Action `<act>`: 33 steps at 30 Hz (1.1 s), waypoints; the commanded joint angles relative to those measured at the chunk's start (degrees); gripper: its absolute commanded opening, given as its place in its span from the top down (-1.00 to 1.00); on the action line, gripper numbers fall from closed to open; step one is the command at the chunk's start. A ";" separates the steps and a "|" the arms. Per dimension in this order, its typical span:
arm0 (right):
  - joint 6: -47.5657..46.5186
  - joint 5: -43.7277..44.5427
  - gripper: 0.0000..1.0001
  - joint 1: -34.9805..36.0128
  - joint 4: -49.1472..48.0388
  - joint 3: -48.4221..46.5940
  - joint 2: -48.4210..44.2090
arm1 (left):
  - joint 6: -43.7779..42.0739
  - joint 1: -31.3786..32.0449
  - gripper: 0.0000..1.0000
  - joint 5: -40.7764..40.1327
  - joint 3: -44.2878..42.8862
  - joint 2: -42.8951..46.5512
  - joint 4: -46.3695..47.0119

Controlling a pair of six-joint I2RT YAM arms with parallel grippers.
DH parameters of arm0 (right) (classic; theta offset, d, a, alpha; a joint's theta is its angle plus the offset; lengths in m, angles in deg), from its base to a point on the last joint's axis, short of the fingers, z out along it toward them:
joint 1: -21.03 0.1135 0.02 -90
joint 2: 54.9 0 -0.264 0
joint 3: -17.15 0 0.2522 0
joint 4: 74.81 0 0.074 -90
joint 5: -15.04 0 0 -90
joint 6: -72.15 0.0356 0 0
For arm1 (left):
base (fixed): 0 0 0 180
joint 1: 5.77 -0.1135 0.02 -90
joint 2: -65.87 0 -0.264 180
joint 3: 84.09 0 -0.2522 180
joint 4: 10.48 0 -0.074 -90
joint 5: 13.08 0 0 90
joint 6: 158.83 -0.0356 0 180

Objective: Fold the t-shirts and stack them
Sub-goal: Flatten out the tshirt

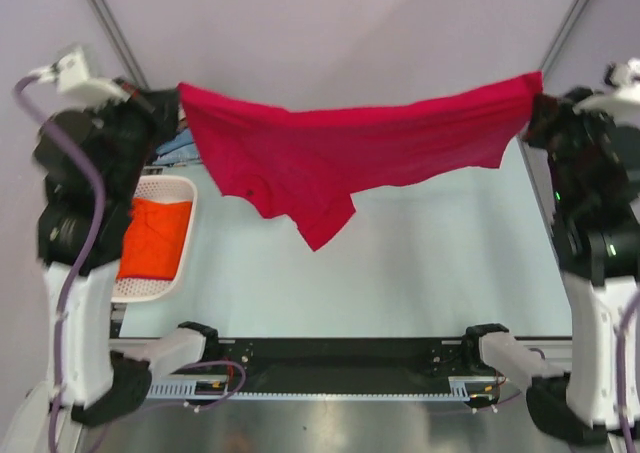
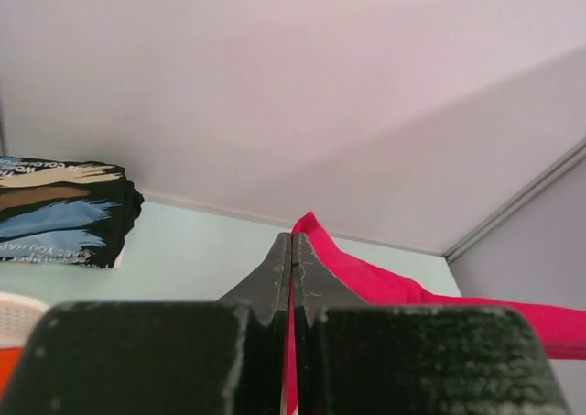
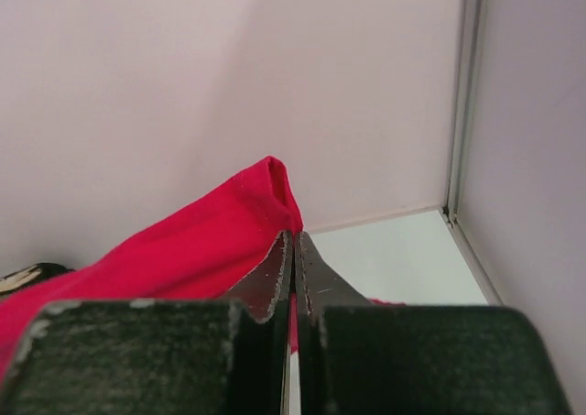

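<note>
Above the table (image 1: 420, 273), we see the crimson t-shirt (image 1: 330, 153) stretched in the air between both arms.
Below and left of that shirt sits the white basket (image 1: 150, 291), holding the orange t-shirt (image 1: 155, 238). Folded black printed t-shirts (image 2: 59, 209) lie near its left corner. The left gripper (image 2: 291, 243) and right gripper (image 3: 295, 239) each pinch a top corner, jaws tight on the cloth.
</note>
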 commanded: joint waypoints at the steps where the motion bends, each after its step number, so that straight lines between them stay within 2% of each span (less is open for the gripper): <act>1: -0.86 3.26 1.00 1.16 8.20 1.37 -10.13 | -1.44 0.29 1.00 -1.98 2.87 11.01 -6.41; 3: -0.24 3.26 1.00 1.07 14.96 -2.04 -12.77 | -1.88 0.29 1.00 -1.72 -0.72 13.65 -12.98; 6: -1.90 3.79 1.00 0.38 21.13 -5.57 -16.30 | -3.03 0.29 1.00 -2.15 -5.47 15.59 -18.10; 9: -2.17 2.91 1.00 -1.03 23.87 -9.17 -18.06 | -4.52 0.20 1.00 -1.72 -12.40 13.85 -21.10; 12: -1.73 3.08 1.00 -3.14 23.88 -10.15 -18.15 | -4.61 0.29 1.00 -1.37 -17.51 10.24 -21.37; 16: -0.68 7.12 1.00 -3.14 20.64 -5.24 -17.54 | -4.08 0.29 1.00 0.73 -17.61 4.01 -18.30; 20: -0.85 7.57 1.00 -3.23 10.98 7.47 -14.65 | -3.82 0.03 0.99 5.66 -14.02 -8.44 -15.31; 23: -1.38 7.65 1.00 -3.23 1.14 14.79 -11.92 | -3.47 -2.17 1.00 13.28 -9.72 -18.63 -10.58; 25: -1.90 8.18 1.00 -3.32 -6.33 21.65 -7.79 | -3.73 -3.13 1.00 14.63 -7.78 -24.10 -8.03; 27: -2.43 6.88 1.00 -3.32 -14.12 27.95 -1.93 | -3.91 -3.66 1.00 16.04 -8.02 -33.59 -5.47; 30: -3.13 5.29 1.00 -3.41 -24.94 32.12 5.82 | -3.73 -5.07 1.00 17.88 -14.51 -47.82 -4.50; 31: -3.57 4.76 1.00 -3.32 -27.69 33.34 12.54 | -3.47 -5.85 1.00 18.06 -17.32 -51.69 -4.84; 33: -4.54 5.37 1.00 -3.23 -34.46 32.66 19.87 | -1.55 -7.00 1.00 20.24 -26.19 -62.50 -6.16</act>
